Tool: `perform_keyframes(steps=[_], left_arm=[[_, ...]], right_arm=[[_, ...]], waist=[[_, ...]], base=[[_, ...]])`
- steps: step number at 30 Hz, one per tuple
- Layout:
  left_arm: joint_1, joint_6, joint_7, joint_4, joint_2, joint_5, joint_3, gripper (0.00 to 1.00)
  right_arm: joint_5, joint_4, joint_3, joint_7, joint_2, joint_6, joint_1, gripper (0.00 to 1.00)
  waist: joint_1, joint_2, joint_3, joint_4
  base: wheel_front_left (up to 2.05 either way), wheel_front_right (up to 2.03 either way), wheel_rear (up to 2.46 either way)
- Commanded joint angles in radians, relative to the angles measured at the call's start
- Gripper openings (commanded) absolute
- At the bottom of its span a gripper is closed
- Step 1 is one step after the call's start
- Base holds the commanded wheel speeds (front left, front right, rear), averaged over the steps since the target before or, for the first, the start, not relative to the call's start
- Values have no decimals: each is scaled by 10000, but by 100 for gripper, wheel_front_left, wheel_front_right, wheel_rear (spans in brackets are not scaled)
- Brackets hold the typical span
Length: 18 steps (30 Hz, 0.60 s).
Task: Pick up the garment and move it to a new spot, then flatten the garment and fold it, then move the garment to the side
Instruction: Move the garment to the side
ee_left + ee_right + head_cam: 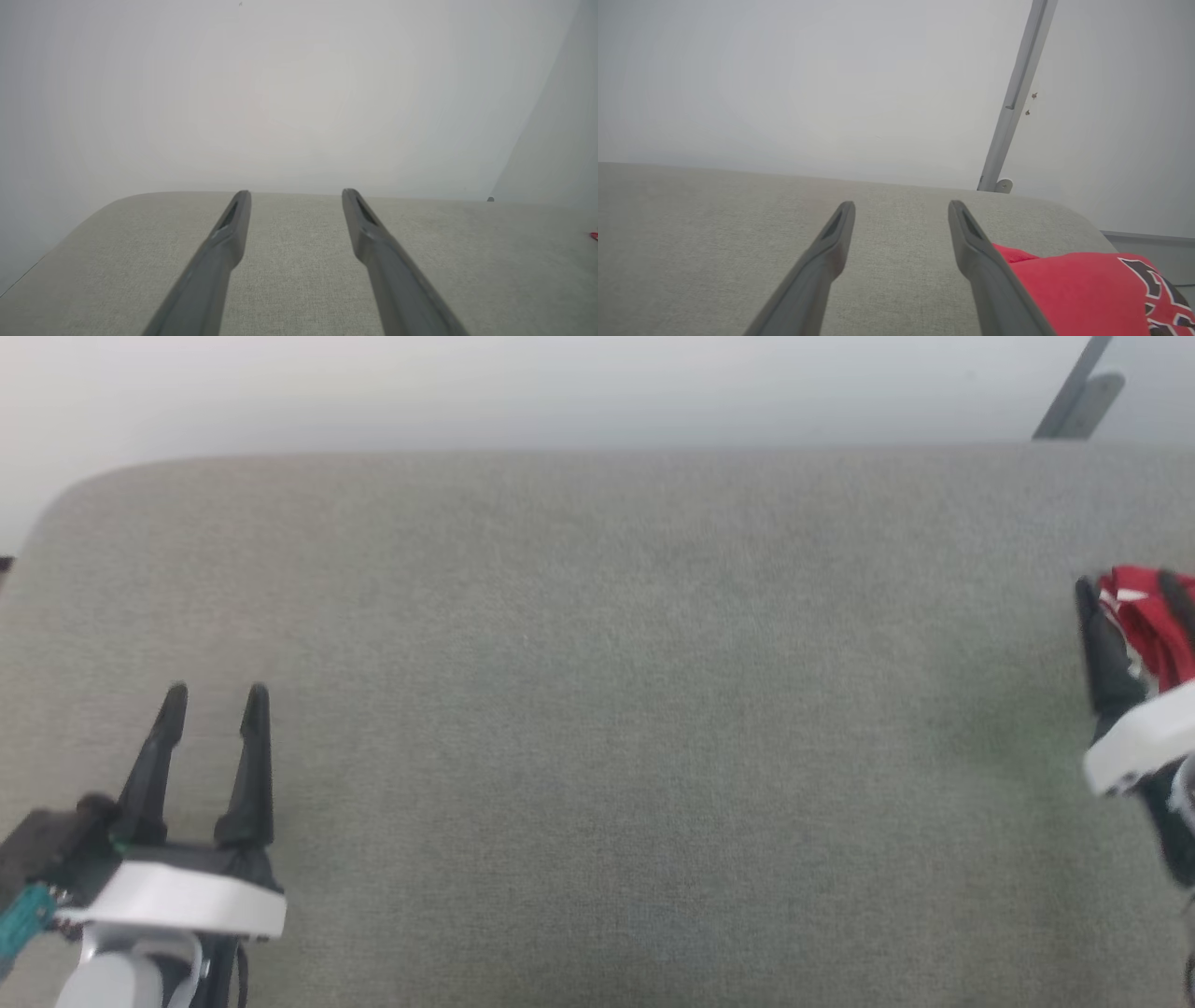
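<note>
**1. Garment.** The garment [1150, 621] lies at the far right edge of the bench [597, 709], well away from its middle. In the right wrist view it [1083, 289] shows as a smooth red panel with dark, white-outlined lettering, resting on the bench surface. Whether it is folded cannot be told, since much of it is cut off by the frame edges. In the left wrist view it shows as a red sliver [594, 236] at the right margin.

**2. Right gripper.** The right gripper [901, 205] is positioned at the garment, its jaws standing wide apart and empty. Bare bench shows in the gap, and the cloth lies just beside one finger [994, 289]. In the head view this gripper [1125, 581] sits over the garment's near edge. This posture would suit either a first grasp or a completed release.

**3. Left gripper.** The left gripper [217, 693] is moving above the opposite end of the bench. Its jaws are open and hold nothing [296, 193].

**4. Surroundings.** A grey strut [1013, 102] leans against the pale wall behind the bench.
</note>
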Motion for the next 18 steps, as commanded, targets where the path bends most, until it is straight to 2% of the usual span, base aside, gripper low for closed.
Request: perform_keyframes(steps=[1,7,18], left_arm=[[235,-19,-35,-33,17,67,80,100],[1080,-19,-34,-116,-17,153,583,100],[1840,-19,-35,-176,-79,16,973,100]], right_arm=[[-27,-120,2,-193,139,-19,294,100],[-279,-545,-43,-824,647,-19,1521,100],[-477,-1259,-424,-1132,1109,-19,2861,100]], waist=[[0,0,-296,136],[0,0,-806,155],[0,0,-1240,54]], base=[[0,0,0],[0,0,0],[0,0,0]])
